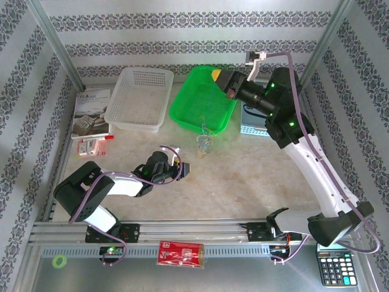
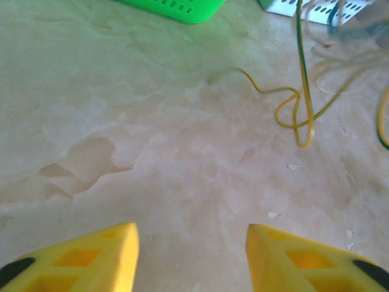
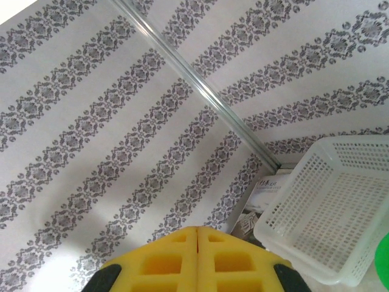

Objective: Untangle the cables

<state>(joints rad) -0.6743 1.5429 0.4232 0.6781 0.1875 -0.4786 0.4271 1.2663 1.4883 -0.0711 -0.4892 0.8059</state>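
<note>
Left gripper (image 2: 191,236), jaws parted and empty, faces the cables (image 2: 298,115) hanging at one o'clock; right gripper (image 3: 197,237) holds them up by a strand, pinched shut; a careless grab could tighten the tangle

Green basket (image 1: 203,100): landmark.
White basket (image 1: 138,97): just left of it.
Booklet (image 1: 91,112): farther left.
Blue crate (image 1: 252,125): just right.
Calculator (image 1: 335,269): well apart.

The table (image 2: 152,152) is matt, mottled beige, stone-like, with small chips. The green basket (image 1: 200,91) is glossy plastic, the white basket (image 3: 340,207) perforated plastic. The cables (image 2: 304,143) look smooth, thin and plastic-coated.
</note>
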